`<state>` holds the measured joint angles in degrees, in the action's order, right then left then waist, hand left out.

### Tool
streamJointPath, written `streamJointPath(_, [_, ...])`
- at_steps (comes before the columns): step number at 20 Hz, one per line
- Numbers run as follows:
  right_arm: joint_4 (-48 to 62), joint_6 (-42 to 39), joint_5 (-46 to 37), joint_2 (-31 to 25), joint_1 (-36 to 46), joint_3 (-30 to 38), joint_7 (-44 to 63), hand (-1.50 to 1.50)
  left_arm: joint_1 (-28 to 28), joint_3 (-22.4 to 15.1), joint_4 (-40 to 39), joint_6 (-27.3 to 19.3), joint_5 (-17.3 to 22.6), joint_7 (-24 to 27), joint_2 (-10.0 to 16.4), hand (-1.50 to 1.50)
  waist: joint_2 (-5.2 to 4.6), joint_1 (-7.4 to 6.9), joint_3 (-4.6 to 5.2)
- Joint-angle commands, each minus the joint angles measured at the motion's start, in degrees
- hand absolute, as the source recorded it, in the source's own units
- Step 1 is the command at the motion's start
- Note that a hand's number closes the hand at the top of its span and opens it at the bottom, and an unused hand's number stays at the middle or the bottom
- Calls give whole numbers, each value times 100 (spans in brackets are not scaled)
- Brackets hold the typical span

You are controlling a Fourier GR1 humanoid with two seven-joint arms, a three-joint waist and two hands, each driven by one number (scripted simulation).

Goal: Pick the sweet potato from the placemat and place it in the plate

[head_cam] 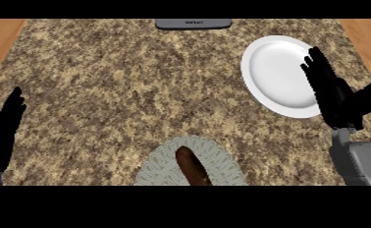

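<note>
— worktop (109,84) first: what does it look like?
— speckled brown stone filling nearly the whole head view, with a strip of wood (9,33) showing past each end.
— and the plate (275,70)?
— white and round, lying on the stone toward the far right.
— the placemat (156,168)?
— pale, woven and rounded, in the middle at the near side, cut off by the view's lower edge.
— what are the hands doing?
— the right robot hand (332,94) is released, fingers straight and pointing away, grasping nothing. it overlaps the plate's right rim; whether it touches the rim i cannot tell. its grey forearm (354,163) comes in at the lower right. the left robot hand (9,124) rests at the far left edge, fingers up and relaxed, also grasping nothing.
— where is the sweet potato (192,167)?
— on the placemat, dark brown and long, lying lengthwise away from the robot, well apart from the plate and both hands.
— anything smaller?
— a flat grey object (193,23) at the far edge, in the middle.
</note>
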<state>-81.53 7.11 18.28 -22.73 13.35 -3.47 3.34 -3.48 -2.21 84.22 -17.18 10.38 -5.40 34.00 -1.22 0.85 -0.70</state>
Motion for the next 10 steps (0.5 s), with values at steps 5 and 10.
streamJointPath(5, [-875,-1638,-714,536,849,-2666,495,150,357,-654,148,146,44,-117,-686,0,115,-522,124])
streamJointPath(10, [-1617,-1888,-3434,-1199,2374,-3209,-341,150,269,-915,37,339,176,-313,-889,0,464,-487,226])
